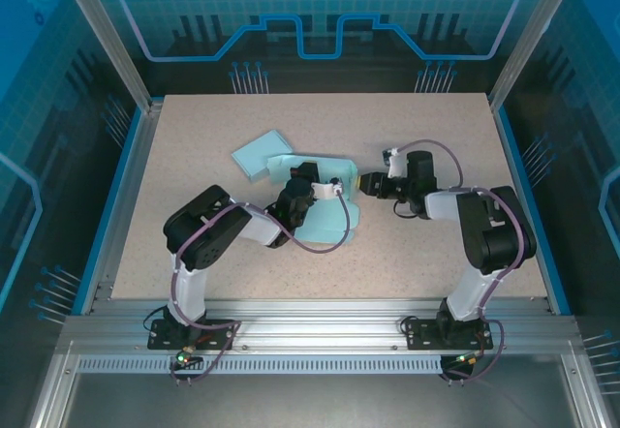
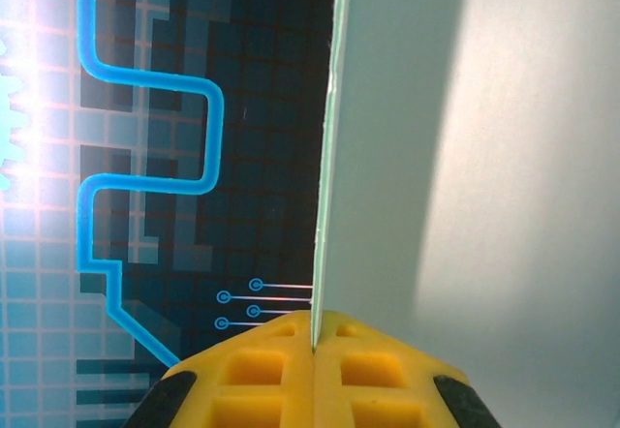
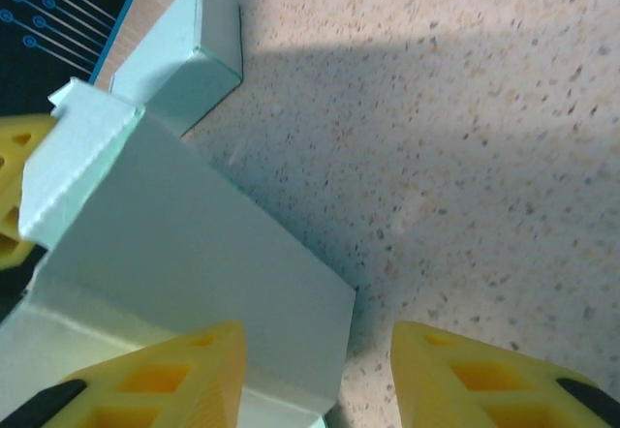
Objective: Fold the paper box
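The pale mint paper box (image 1: 325, 217) lies partly folded at the table's middle, with flaps standing up. My left gripper (image 1: 338, 190) is shut on one upright flap; in the left wrist view the thin flap edge (image 2: 326, 205) runs straight down into the closed yellow fingers (image 2: 262, 370). My right gripper (image 1: 362, 184) sits open just right of the box. In the right wrist view its fingers (image 3: 184, 375) straddle a box wall corner (image 3: 242, 283) without pinching it. A yellow fingertip of the left gripper (image 3: 14, 186) shows behind the flap.
A second, folded mint box (image 1: 263, 153) (image 3: 184, 50) rests just behind and left of the work. Speckled tabletop (image 1: 426, 128) stretches to the right and back. Aluminium frame posts and blue walls ring the table.
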`<state>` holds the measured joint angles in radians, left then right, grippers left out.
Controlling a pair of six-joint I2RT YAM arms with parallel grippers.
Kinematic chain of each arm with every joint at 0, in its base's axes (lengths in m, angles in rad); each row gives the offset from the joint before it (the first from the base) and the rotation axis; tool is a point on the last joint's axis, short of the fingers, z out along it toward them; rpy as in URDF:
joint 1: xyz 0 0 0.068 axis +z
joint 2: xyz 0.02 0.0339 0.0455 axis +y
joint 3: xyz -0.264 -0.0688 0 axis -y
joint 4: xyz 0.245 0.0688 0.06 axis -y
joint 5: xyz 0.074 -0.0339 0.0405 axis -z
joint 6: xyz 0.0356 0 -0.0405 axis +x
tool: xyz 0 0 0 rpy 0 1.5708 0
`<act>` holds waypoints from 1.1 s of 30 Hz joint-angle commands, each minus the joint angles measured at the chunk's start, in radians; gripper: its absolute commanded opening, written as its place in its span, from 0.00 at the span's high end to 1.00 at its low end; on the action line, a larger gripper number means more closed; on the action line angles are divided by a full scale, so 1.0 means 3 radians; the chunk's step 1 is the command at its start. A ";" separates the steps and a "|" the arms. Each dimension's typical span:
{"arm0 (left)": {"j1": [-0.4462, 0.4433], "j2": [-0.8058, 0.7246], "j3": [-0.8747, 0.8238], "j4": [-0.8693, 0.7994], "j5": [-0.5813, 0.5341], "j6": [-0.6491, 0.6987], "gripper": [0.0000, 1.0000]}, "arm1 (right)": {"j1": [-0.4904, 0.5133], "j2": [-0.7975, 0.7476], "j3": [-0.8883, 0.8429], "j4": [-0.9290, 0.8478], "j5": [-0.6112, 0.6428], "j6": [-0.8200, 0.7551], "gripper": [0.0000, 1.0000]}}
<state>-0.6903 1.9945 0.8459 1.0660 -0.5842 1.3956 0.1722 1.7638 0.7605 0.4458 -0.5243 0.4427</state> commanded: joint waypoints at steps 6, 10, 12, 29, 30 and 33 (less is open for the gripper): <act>-0.0016 0.0091 0.0035 0.0054 0.0019 -0.0009 1.00 | 0.0216 0.0022 -0.0098 0.0200 0.0081 -0.0102 0.52; -0.0011 0.0082 0.0029 0.0064 0.0020 -0.0009 1.00 | 0.0255 -0.0052 -0.0150 0.0217 0.0106 -0.0128 0.49; -0.0012 0.0077 0.0028 0.0054 0.0023 -0.0014 1.00 | 0.0285 -0.0088 -0.0159 0.0188 0.0126 -0.0168 0.47; -0.0023 0.0016 -0.0070 0.0142 0.0086 0.0008 1.00 | 0.0508 0.0020 0.0022 0.0152 0.0544 -0.0304 0.42; -0.0026 0.0002 -0.0086 0.0140 0.0096 0.0006 1.00 | 0.0540 0.0025 0.0052 0.0112 0.0622 -0.0326 0.42; -0.0044 -0.0049 -0.0135 0.0131 0.0124 -0.0026 1.00 | 0.0640 0.0041 0.0113 0.0078 0.0887 -0.0406 0.43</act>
<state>-0.6903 1.9980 0.8326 1.0916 -0.5827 1.3979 0.3313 1.7615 0.7605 0.4694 -0.3500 0.3603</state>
